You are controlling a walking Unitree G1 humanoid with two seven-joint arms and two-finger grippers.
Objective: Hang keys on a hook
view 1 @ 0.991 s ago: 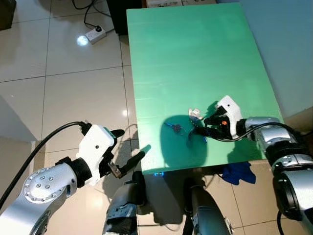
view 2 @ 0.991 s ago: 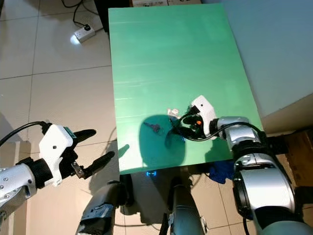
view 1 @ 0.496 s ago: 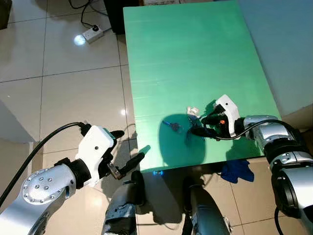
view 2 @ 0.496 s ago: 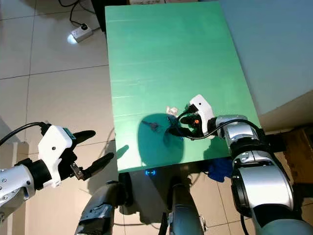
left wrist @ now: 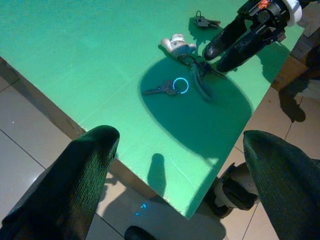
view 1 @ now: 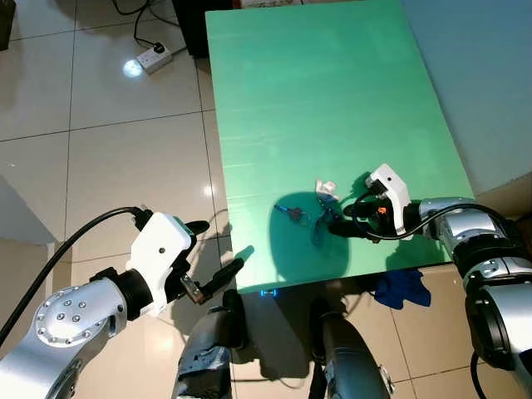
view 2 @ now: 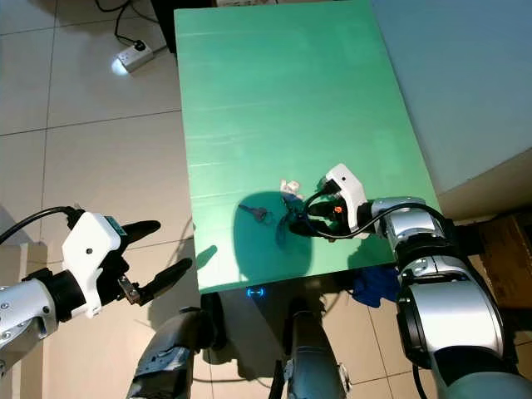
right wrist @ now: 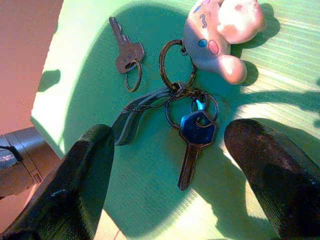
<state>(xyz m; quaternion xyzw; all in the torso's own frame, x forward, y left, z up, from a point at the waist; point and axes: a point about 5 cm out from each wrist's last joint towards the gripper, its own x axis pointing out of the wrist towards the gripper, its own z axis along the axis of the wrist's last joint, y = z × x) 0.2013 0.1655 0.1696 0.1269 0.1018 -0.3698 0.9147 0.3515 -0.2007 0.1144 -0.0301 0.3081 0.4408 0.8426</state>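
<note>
Keys (view 1: 320, 218) lying on the green table (view 1: 332, 100) near its near edge, in a round shadow, with a pale figure charm (view 1: 327, 188) at the far end of the bunch and a single key (view 1: 292, 214) just left of it. Right gripper (view 1: 337, 218) reaching in low from the right, fingers parted, tips beside the bunch. Left gripper (view 1: 214, 253) held off the table's left near corner, over tiled floor (view 1: 125, 158), fingers spread. Power strip (view 1: 154, 58) on the floor far left.

Left wrist view: two wide-apart fingers (left wrist: 75, 185) framing the table corner, the single key on a blue-glinting ring (left wrist: 170, 87), and another small key set (left wrist: 205, 21) beyond, perhaps two keys, too small to tell.

Right wrist view: blue-headed key (right wrist: 194, 140), rings, grey strap (right wrist: 132, 117) and charm lying between the parted fingers (right wrist: 75, 195), not gripped.
</note>
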